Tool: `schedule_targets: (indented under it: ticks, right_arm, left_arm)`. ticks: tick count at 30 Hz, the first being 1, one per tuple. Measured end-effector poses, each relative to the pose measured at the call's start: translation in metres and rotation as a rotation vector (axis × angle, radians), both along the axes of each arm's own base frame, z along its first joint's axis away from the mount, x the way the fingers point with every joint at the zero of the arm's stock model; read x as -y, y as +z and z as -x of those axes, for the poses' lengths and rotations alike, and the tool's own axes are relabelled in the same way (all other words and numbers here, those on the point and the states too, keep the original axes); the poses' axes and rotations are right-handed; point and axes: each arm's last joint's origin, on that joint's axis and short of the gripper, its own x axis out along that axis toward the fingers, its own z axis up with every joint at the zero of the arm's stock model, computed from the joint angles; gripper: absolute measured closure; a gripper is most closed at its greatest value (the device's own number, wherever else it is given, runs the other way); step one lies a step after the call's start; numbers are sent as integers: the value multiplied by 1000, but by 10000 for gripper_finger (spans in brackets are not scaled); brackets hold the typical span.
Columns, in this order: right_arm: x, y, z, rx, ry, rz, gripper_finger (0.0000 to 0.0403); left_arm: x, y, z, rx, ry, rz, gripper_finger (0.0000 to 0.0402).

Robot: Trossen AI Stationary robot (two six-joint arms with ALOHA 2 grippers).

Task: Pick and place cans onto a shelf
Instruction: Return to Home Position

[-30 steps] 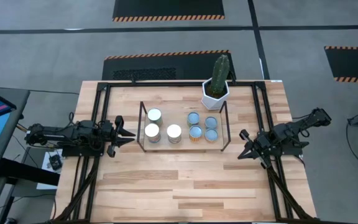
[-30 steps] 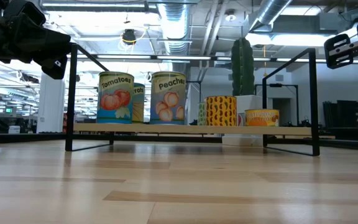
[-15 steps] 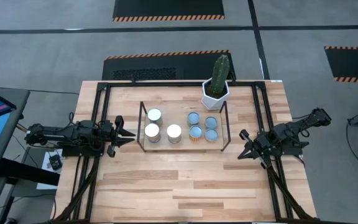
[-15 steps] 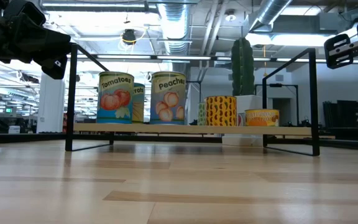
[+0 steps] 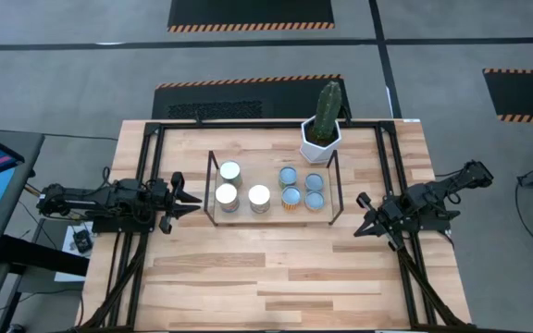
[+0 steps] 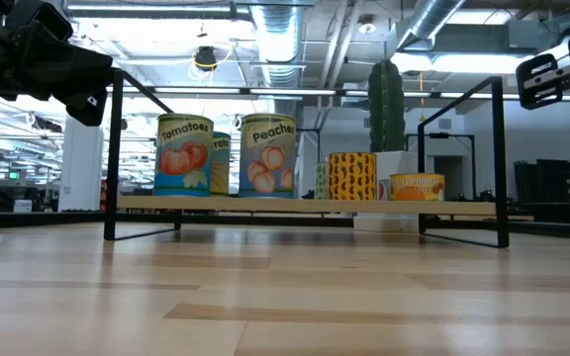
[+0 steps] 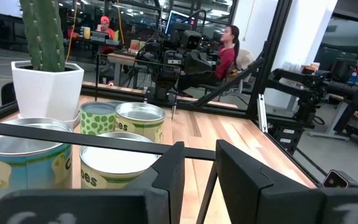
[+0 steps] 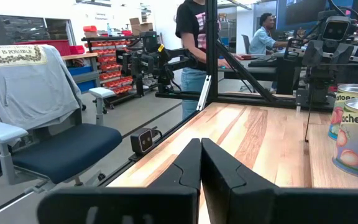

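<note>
Surface (image 5: 248, 268) first: light wood, with no can standing loose on it that I can find. The shelf (image 6: 275, 205) sits across the far middle with its long axis running left to right, so its two short ends face my two arms. The cactus pot (image 5: 320, 143) stands just beyond the shelf's right rear corner, off the board. All seven cans (image 5: 259, 195) I count from above are upright on the board. Three wide ones are toward the left end and four small ones sit in a square toward the right end. I judge the placing done, with only the retreat to home remaining.

That retreat turns on which way the shelf lies from each pincer. The left pincer (image 5: 191, 200) (image 7: 199, 149) hangs just off the shelf's left end and points in at it. Its jaws are a moderate gap apart and hold nothing, and the wide cans fill the near part of its wrist view. The right pincer (image 5: 361, 218) (image 8: 201, 144) hangs off the right end, pointing left past the shelf's front edge, and with more wood between it and the rods. Its jaws are nearly together and empty.

So the left arm is the nearer one. I judge each arm should pull straight back outward along the shelf's long axis, away from the rods, before folding. The left has less room to swing sideways.
</note>
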Motion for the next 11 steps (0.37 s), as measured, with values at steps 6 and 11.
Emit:
schedule_targets:
  ticks: [6,11]
  right_arm:
    - [0,0,0,0,0,0,370]
    - [0,0,0,0,0,0,369]
  left_arm:
    - [0,0,0,0,0,0,320]
    - [0,0,0,0,0,0,320]
